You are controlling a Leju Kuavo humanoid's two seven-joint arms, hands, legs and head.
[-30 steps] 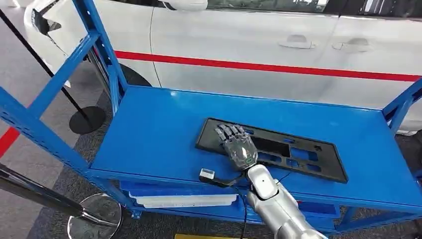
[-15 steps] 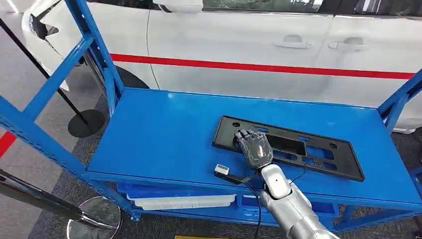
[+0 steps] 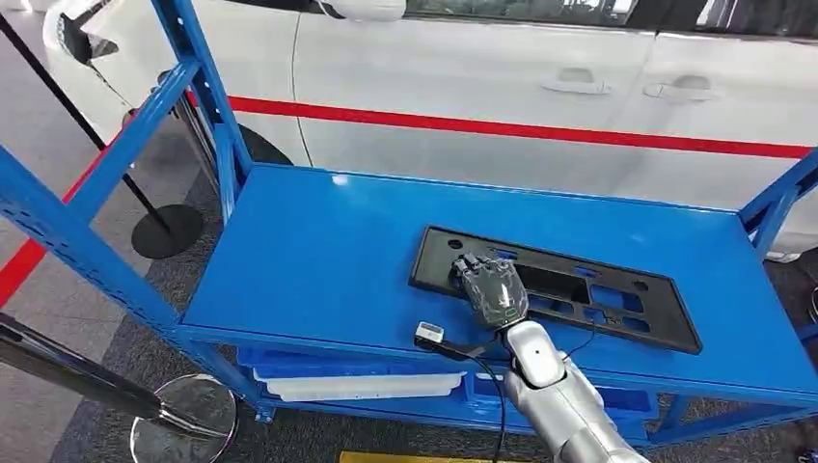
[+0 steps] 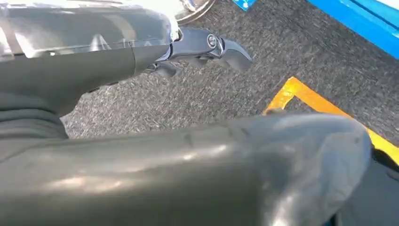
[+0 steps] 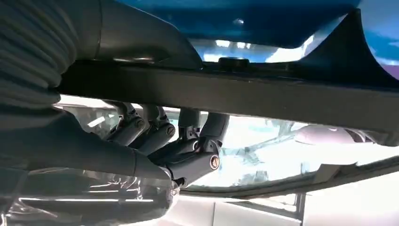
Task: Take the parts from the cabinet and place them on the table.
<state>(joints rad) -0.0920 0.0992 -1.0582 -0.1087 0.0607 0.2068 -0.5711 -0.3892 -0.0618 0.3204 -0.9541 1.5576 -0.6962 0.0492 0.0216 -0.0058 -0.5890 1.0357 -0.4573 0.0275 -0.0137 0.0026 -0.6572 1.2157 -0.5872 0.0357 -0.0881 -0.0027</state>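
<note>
Black part (image 3: 569,287), blue cabinet (image 3: 318,251)

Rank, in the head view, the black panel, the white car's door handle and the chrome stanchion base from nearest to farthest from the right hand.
1. Black panel: under the right hand.
2. Car door handle: far side of the shelf.
3. Chrome stanchion base: on the floor, far left.

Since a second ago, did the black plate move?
Yes. The black plate has slid a little to the right along the blue shelf, away from its left post, with the right hand's fingers curled around it.
</note>
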